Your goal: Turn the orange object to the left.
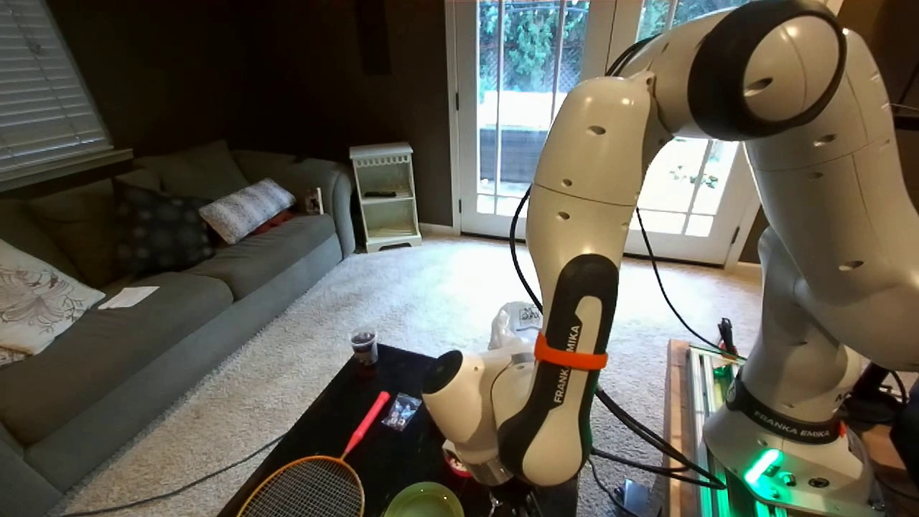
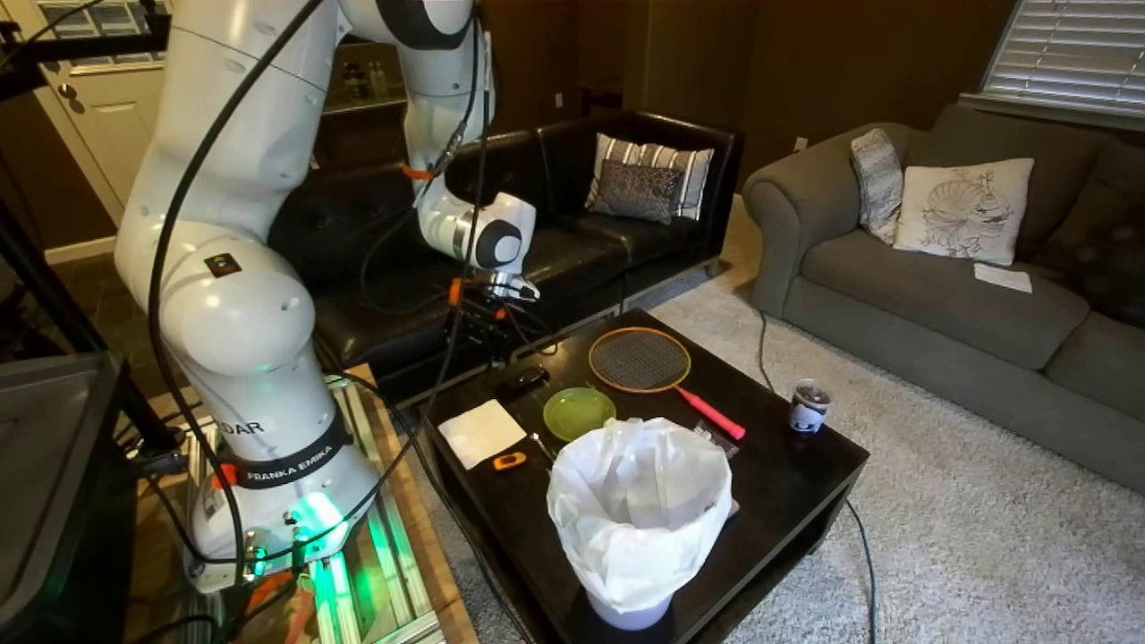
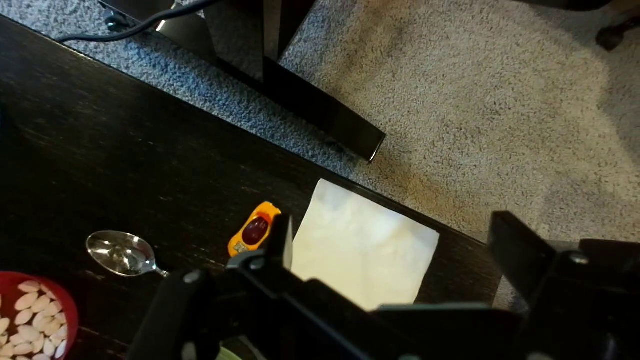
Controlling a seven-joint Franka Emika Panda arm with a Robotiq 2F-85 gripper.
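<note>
The orange object point(image 2: 510, 461) is a small orange piece with a dark red oval in its middle. It lies flat on the dark table near a white napkin. It also shows in the wrist view point(image 3: 254, 230), with its lower right end close to the left finger in the picture. It does not show in the exterior view from the couch side. My gripper point(image 3: 392, 230) is open and empty, its fingers spread over the napkin. In the exterior views the gripper point(image 2: 492, 340) hangs above the table's edge and in one of them its lower end point(image 1: 513, 501) is partly cut off.
The white napkin point(image 3: 367, 245), a spoon point(image 3: 122, 254) and a red bowl of seeds point(image 3: 70, 310) lie near the orange object. A green plate point(image 2: 580, 413), a racket point(image 2: 640, 360), a white-lined bucket point(image 2: 626, 555), a black item point(image 2: 521, 380) and a cup point(image 2: 809, 407) stand around the table.
</note>
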